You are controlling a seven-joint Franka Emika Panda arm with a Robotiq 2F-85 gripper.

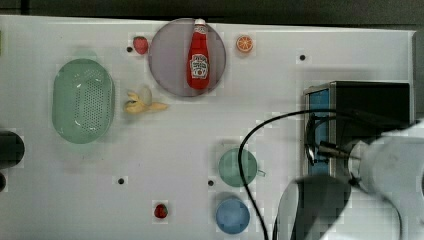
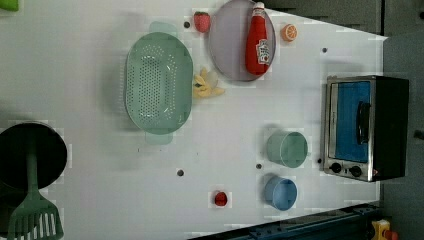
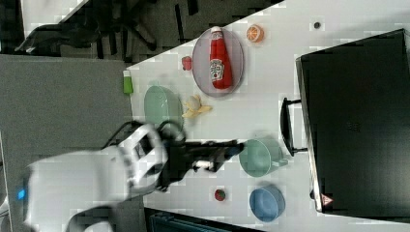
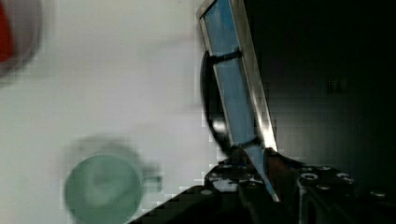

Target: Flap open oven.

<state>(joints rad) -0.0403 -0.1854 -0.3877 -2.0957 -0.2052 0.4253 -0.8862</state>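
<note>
The oven [image 1: 370,107] stands at the top view's right, with a black top, a silver front frame and a blue glass door [image 4: 231,102]. Its dark bar handle [image 4: 208,100] runs along the door's outer face. My gripper [image 4: 256,156] is above the oven's front, nearly shut, not holding the door. From above, my gripper [image 1: 320,148] shows over the oven's front, by the handle. In the left view the oven [image 2: 390,127] has its door flush against the frame, with two black knobs beside it. In the right view my gripper [image 3: 234,149] reaches toward the handle [image 3: 285,126].
A green cup [image 1: 237,167] and a blue cup [image 1: 232,216] stand just in front of the oven door. A black cable [image 1: 243,160] arcs over them. Farther off are a ketchup bottle [image 1: 199,55] on a grey plate [image 1: 167,60], a green colander [image 1: 82,100] and small toy fruit.
</note>
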